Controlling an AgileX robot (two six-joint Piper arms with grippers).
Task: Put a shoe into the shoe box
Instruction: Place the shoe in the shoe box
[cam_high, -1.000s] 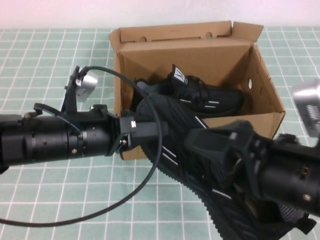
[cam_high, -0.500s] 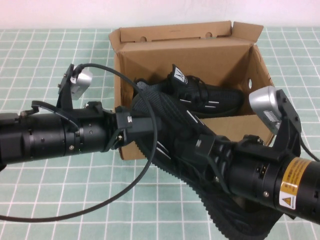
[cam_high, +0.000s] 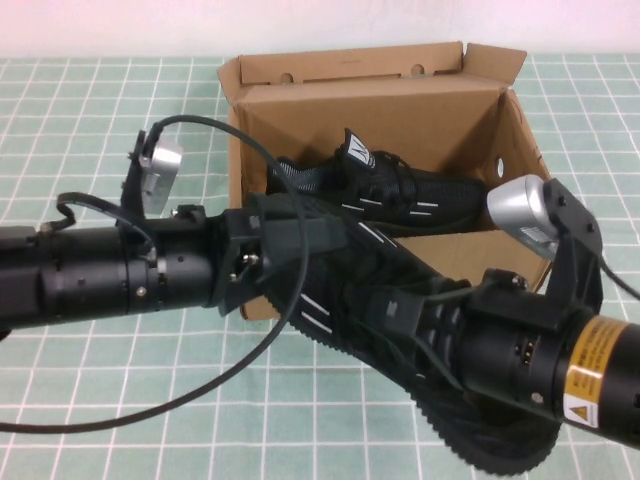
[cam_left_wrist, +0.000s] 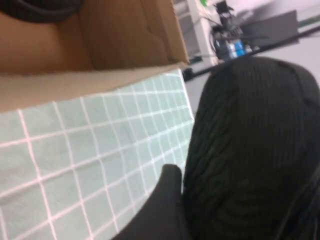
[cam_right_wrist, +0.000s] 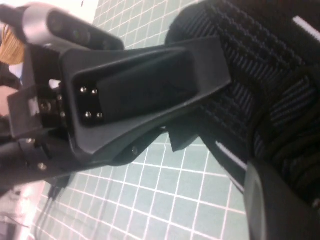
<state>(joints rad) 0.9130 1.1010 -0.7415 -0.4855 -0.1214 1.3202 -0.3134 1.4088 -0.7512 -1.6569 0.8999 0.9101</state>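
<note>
The brown cardboard shoe box stands open at the back centre, with one black sneaker lying inside. A second black shoe with white dashes hangs tilted just in front of the box's front wall, its upper side facing the camera. My left gripper is shut on the shoe's front end, near the box's front left corner. My right gripper is shut on the shoe's middle. The left wrist view shows the shoe below the box. The right wrist view shows the shoe and the left gripper's finger.
The table is covered by a green grid mat. The box's flap lid stands up at the back. A black cable loops from the left arm over the mat in front.
My right arm has swung left and turned, bringing its wrist camera into sight. The held shoe has shifted left and up toward the box front. My left gripper now covers the shoe's front end.
</note>
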